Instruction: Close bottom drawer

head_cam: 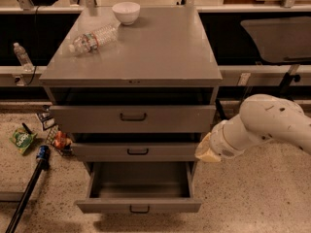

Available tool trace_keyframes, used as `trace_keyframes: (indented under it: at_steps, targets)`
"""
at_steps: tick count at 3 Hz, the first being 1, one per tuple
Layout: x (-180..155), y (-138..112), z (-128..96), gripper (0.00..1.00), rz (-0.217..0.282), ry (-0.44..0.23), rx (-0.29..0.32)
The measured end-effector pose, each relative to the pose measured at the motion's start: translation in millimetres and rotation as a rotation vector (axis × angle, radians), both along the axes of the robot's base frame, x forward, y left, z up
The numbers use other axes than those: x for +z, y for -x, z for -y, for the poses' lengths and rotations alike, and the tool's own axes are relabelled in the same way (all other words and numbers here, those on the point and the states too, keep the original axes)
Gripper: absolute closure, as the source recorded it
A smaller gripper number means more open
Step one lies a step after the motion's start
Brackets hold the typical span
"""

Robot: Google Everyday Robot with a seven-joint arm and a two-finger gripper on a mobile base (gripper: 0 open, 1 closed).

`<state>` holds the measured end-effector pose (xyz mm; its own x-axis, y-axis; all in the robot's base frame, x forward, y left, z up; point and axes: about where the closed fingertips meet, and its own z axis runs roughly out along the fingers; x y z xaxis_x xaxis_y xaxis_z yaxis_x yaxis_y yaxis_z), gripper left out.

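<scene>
While bottom drawer (138, 206) open, gripper (204, 151) beside cabinet (150, 57).

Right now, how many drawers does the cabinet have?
3. The top drawer sits under the cabinet top, the middle drawer below it, and the bottom drawer is lowest, pulled out. The tool is beside the middle drawer's right end.

The low, flat-fronted grey metal bottom drawer (112, 206), lowest of three in the grey cabinet (131, 52), stands pulled well out, its front level and square, with a small black handle (139, 209) at its middle. Its grey floor and side walls lie open to view. The robot's gripper (206, 150) hangs just beside the cabinet's right edge, level with the middle drawer (97, 152), clear of the open one
</scene>
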<state>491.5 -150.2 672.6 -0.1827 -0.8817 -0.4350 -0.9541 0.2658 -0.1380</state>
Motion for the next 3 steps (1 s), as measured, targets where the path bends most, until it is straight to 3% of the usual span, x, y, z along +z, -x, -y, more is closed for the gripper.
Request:
trace_keyframes:
  at_steps: [1,2,3]
  targets:
    - [-31,-3,-5,1.00,-0.030,-0.061,-0.058]
    - [-117,11,-16,1.00,-0.110,-0.139,-0.144]
    - [-198,12,-34,1.00,-0.102,-0.202,-0.159]
